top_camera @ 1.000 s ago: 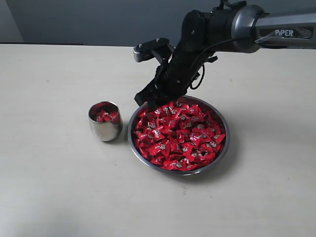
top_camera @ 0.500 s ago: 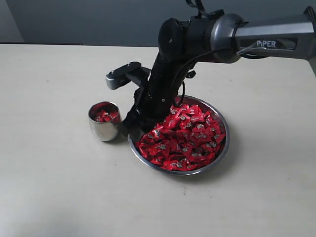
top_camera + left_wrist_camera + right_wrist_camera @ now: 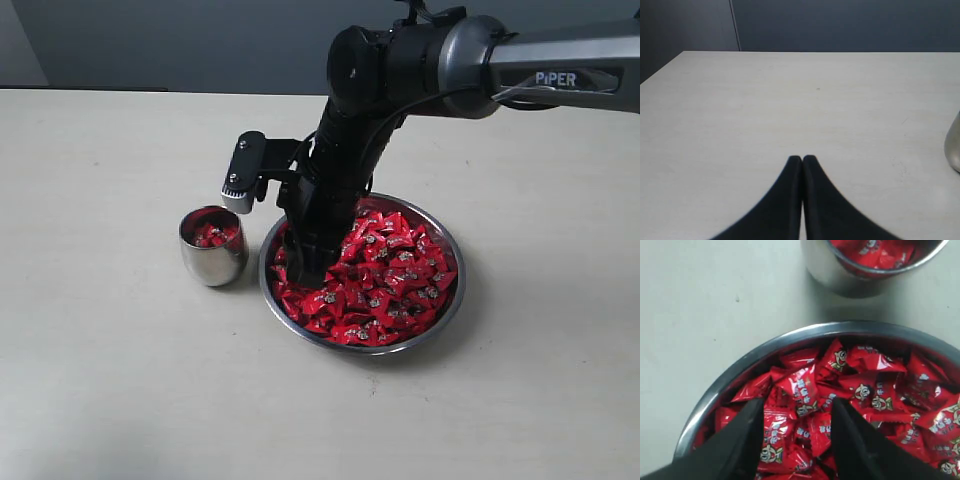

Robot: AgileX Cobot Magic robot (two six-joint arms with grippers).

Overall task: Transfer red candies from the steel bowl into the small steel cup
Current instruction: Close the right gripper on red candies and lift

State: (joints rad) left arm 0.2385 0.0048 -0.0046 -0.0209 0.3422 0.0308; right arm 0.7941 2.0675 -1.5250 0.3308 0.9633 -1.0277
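Exterior, centre frame: right gripper (image 3: 305, 265) held above red candies (image 3: 375, 270), left part of steel bowl (image 3: 455, 300); small steel cup (image 3: 212, 262) just left, part-filled. Right wrist: fingers (image 3: 740, 440) part open above candies. Left wrist only: left gripper (image 3: 802, 159) pinched closed above table (image 3: 790, 100).

Soft, even light leaves the desk (image 3: 120, 380) bright in every view. Under the right end effector (image 3: 797, 404) the red candies (image 3: 860, 390) glint with small glare spots, while its near fingers (image 3: 740, 445) look dark and blurred.
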